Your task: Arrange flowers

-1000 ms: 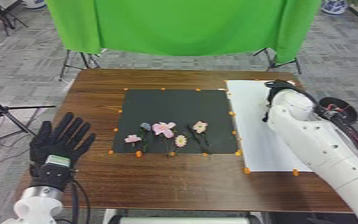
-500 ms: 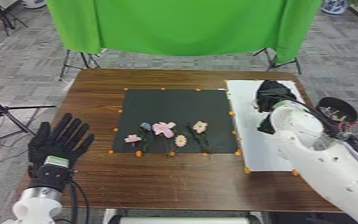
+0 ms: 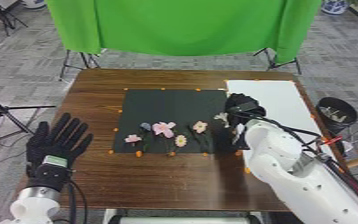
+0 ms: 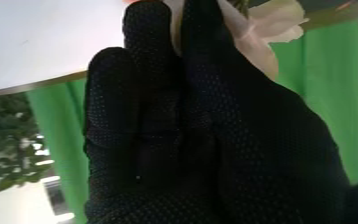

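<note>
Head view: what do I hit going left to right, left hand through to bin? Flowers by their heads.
Left hand → small pink flower → blue flower → big pink flower → small pale flower → light pink flower → white flower → right hand → black bin

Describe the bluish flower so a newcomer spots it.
On the brown table, find the black sheet beside the white sheet. Near its lower left corner, the bluish flower lies between a small pink bloom and a big pink bloom; its colour sets it apart from both.
</note>
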`<move>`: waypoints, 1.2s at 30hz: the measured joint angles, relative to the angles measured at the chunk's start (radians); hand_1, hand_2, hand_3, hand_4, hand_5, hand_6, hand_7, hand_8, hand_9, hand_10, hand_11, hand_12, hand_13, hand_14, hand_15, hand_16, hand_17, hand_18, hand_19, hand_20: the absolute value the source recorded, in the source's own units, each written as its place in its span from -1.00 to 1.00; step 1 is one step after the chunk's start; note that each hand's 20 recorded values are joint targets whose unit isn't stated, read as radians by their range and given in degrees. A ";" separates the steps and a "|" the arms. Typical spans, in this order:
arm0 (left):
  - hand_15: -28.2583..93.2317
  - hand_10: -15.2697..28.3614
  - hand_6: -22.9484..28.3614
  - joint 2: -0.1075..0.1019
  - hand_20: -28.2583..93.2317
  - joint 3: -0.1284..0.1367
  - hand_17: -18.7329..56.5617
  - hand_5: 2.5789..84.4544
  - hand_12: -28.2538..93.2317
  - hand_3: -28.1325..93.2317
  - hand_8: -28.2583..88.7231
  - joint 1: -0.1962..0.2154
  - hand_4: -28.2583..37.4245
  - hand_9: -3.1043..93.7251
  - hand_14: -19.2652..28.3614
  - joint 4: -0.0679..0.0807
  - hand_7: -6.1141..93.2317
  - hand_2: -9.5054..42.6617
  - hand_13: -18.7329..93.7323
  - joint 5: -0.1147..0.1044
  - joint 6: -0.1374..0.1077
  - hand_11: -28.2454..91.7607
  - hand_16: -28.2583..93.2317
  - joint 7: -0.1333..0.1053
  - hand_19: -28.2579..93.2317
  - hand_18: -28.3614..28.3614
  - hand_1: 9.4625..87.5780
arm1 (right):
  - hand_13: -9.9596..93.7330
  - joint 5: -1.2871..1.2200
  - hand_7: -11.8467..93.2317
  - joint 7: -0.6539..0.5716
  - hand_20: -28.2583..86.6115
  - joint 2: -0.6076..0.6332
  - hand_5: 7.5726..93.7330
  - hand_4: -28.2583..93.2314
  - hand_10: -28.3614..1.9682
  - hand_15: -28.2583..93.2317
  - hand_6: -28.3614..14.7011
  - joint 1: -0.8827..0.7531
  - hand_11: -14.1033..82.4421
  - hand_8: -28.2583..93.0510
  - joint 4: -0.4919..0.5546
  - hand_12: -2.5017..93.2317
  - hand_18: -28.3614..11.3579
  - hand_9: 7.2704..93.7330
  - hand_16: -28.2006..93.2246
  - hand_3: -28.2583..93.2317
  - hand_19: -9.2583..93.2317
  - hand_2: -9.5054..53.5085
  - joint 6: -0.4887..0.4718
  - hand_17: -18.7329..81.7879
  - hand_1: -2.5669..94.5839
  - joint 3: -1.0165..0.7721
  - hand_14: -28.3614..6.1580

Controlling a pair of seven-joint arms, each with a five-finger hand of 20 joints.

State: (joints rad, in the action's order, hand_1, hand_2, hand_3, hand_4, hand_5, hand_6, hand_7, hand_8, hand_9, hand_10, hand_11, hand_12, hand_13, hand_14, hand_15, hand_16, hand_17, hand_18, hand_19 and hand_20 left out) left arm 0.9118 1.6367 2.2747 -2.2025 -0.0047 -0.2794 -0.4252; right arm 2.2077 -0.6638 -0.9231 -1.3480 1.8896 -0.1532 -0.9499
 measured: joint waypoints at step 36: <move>0.04 0.43 0.25 0.000 -0.41 0.026 -0.76 -0.14 -0.35 0.64 -0.67 0.013 -1.00 -0.30 0.48 0.001 -0.60 -0.21 -0.30 0.000 0.000 -0.21 -0.64 0.002 0.08 0.53 -0.52 | 0.33 0.046 -0.47 0.029 -0.23 0.011 0.05 -1.00 -0.25 0.11 0.07 -0.135 -0.43 -0.74 0.174 -0.62 -0.58 0.12 -0.27 0.74 0.60 -1.00 -0.183 0.03 -0.06 -0.069 -0.14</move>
State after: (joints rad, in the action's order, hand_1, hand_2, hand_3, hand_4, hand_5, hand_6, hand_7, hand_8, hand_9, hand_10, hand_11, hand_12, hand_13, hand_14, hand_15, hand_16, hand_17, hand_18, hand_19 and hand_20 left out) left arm 0.9117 1.6623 2.2879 -2.2013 -0.0043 -0.2798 -0.4233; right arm 2.2540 -0.6353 -0.9118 -1.4834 2.0634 -0.3361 -1.0192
